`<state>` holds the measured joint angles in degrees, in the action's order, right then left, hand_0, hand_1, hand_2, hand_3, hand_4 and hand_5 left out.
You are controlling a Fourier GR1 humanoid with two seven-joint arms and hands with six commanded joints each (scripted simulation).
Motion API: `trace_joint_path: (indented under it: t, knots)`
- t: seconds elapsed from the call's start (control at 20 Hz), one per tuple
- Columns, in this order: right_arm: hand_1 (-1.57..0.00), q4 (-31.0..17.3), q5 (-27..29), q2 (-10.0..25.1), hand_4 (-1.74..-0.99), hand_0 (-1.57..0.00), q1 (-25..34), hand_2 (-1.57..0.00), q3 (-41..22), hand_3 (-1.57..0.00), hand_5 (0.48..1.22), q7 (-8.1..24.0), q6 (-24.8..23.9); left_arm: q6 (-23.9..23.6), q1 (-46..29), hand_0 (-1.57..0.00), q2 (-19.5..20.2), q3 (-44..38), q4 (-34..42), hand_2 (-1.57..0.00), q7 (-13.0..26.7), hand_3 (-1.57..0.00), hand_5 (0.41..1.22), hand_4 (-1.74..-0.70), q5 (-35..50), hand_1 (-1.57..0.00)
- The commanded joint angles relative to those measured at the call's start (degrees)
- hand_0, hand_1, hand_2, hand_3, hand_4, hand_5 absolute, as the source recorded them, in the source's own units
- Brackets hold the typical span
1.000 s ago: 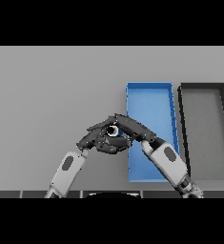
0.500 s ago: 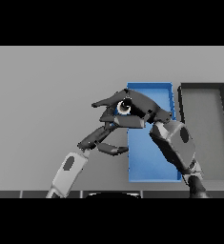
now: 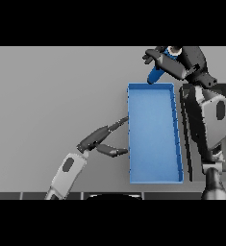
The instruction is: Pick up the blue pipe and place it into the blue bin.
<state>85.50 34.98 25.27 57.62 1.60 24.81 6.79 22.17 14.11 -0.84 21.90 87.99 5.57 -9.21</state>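
The right hand (image 3: pixel 168 60) has its fingers curled around the blue pipe (image 3: pixel 157 73), holding it raised just beyond the far rim of the blue bin (image 3: pixel 131 139). The pipe's long axis slants down toward that far end. The bin's floor lies bare, nearer the robot. The left hand (image 3: pixel 99 139) hangs open beside the bin's left wall, above the grey table (image 3: pixel 52 96).

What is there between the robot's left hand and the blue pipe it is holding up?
In the head view, the blue bin lies between: its left wall and far corner sit between the left hand and the blue pipe, which the right hand holds.
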Motion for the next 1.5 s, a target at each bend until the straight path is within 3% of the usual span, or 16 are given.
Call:
trace_joint_path:
  t: [0.0,0.1,0.25,0.5,0.75,0.9,0.95,1.15,1.2,1.3,1.4,1.45]
  knots:
    - [-1.57,-1.2,-1.3,0.7,-1.741,-1.57,-1.4,-1.57,0.1,-1.57,1.221,-0.5,0.0,-0.1,-0.3,0.0,0.5,-0.1,-0.2,0.0,-0.5,0.0,0.411,-0.88,-0.4,0.0]
    - [-1.57,-1.6,-0.9,2.7,-1.741,-1.57,-5.2,-1.57,1.3,-1.57,1.221,0.2,0.8,-0.8,0.3,0.0,0.6,-0.3,0.0,0.0,-0.8,0.0,0.413,-0.87,-0.9,0.0]
    - [-1.57,-1.2,-1.0,2.9,-1.741,-1.57,-11.6,-1.57,1.9,-1.57,1.221,1.1,-0.9,-0.6,0.4,0.0,0.8,-0.2,-0.9,0.0,-0.9,0.0,0.419,-0.87,-1.2,0.0]
    - [-1.57,3.0,-2.1,3.6,-1.741,-1.57,-23.8,-1.57,0.8,-1.57,1.221,3.9,-2.3,-0.5,-1.1,0.0,0.0,0.6,0.9,0.0,-0.7,0.0,0.422,-0.88,-0.6,0.0]
    - [-1.57,8.3,-5.0,2.8,-1.741,-1.57,-32.8,-1.57,-1.8,-1.57,1.221,9.5,-9.2,-1.0,-1.9,0.0,-0.4,1.3,1.8,0.0,0.8,0.0,0.427,-0.88,-0.8,0.0]
    - [-1.57,7.8,-7.3,4.2,-1.741,-1.57,-36.1,-1.57,-5.5,-1.52,1.221,10.1,-14.8,-0.2,-1.8,0.0,0.5,0.7,1.8,0.0,1.0,0.0,0.422,-0.89,-0.1,0.0]
    - [-1.57,7.6,-7.0,5.1,-1.741,-1.57,-36.9,-1.57,-7.3,-1.26,1.221,10.1,-16.4,-0.3,-1.7,0.0,0.4,0.7,1.3,0.0,0.9,0.0,0.42,-0.89,-0.4,0.0]
    - [-1.55,3.7,-6.0,10.2,-1.741,-1.57,-37.1,-1.57,-16.1,-0.85,1.221,10.1,-23.0,-0.2,-1.4,0.0,0.9,0.3,1.1,0.0,-0.2,0.0,0.421,-0.88,-0.2,0.0]
    - [-1.34,2.6,-5.5,11.4,-1.678,-1.46,-36.3,-1.34,-18.0,-0.79,1.221,9.6,-24.3,-0.2,-1.4,0.0,1.0,0.4,1.9,0.0,0.1,0.0,0.421,-0.88,-0.2,0.0]
    - [-0.85,1.0,-3.2,14.4,-1.503,-0.94,-34.7,-0.86,-22.1,-0.5,1.221,9.3,-26.0,-0.2,-1.8,0.0,0.7,0.9,1.9,0.0,0.4,0.0,0.422,-0.88,-0.4,0.0]
    - [-0.55,-0.8,0.0,17.4,-1.337,-0.6,-33.2,-0.55,-27.1,-0.32,1.221,10.1,-25.9,-0.5,-1.5,0.0,0.4,0.9,1.7,0.0,1.2,0.0,0.427,-0.88,-0.6,0.0]
    - [-0.44,-2.1,3.1,20.2,-1.275,-0.48,-31.8,-0.44,-31.5,-0.26,1.186,10.1,-24.9,-0.6,-1.4,0.0,0.3,0.8,1.7,0.0,1.2,0.0,0.428,-0.88,-0.6,0.0]
